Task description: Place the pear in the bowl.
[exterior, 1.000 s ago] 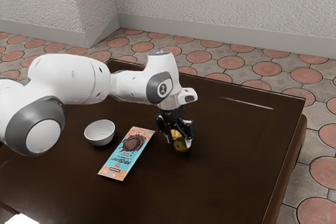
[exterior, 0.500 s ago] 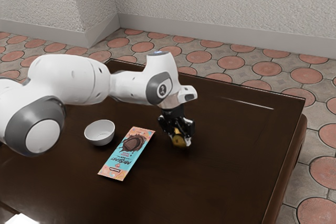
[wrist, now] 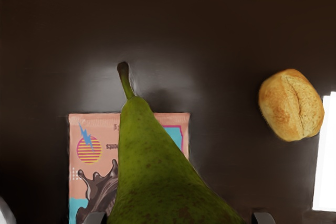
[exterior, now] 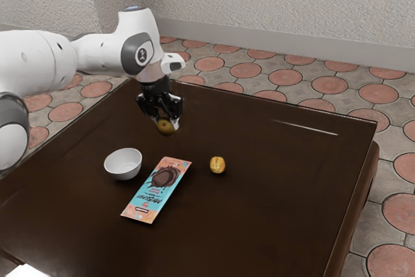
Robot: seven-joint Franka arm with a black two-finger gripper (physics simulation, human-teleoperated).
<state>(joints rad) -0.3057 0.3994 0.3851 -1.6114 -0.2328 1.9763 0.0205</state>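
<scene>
Pear [wrist: 157, 177] is in my jaws, up over the tabletop [exterior: 272, 225], w/ bowl [exterior: 123, 165] well apart from it, nearer the exterior view's left. Jaws are closed on pear's fat end, one side each, kept apart by its width. Wrist view: skin is green w/ a yellowish cast, darker toward the fat end, w/ small brown specks all over, esp. low down. Body's smooth, slim neck widening to a big round base; short dark-brown stem, slightly bent, w/ a blunt, thicker tip. Stem end points away from my hand, fat end's closest to it. In exterior view pear looks more olive-brown & sm. Neck & body cover pt. of the choc. bar [exterior: 155, 189], which lies flat btwn bowl & bread roll [exterior: 217, 165]. Bowl's white, round, upright.
</scene>
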